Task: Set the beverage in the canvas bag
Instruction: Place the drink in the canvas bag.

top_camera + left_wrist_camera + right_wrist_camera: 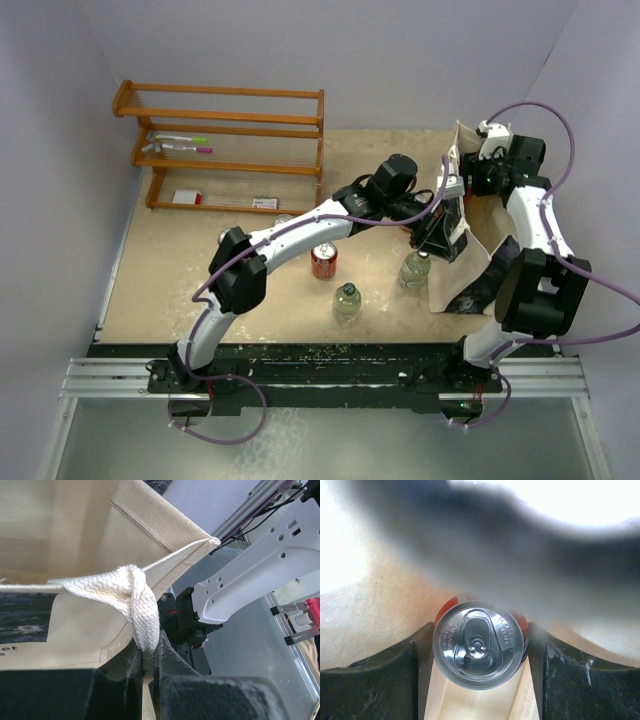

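1. Right tool (479, 635): I find its two fingers closed against the red sides of a beverage can (478, 647). The can's silver top and pull tab face the wrist camera.
2. Cream cloth lies directly below the can. A dark blur covers the upper part of that view, and I cannot tell what it is.
3. Left tool (149, 662): clamped tight on the woven handle (134, 597) of the canvas bag (65, 525), with the bag's rim drawn up beside it.
4. From above, the bag stands at the right of the desk (200, 290). The right tool is over the bag's far end, and the can is hidden there.
5. Left of the bag stand two bottles (415, 268) (347, 300) and a second can (323, 260), all upright.
6. A wooden rack (225, 130) at the far left holds markers (180, 143).
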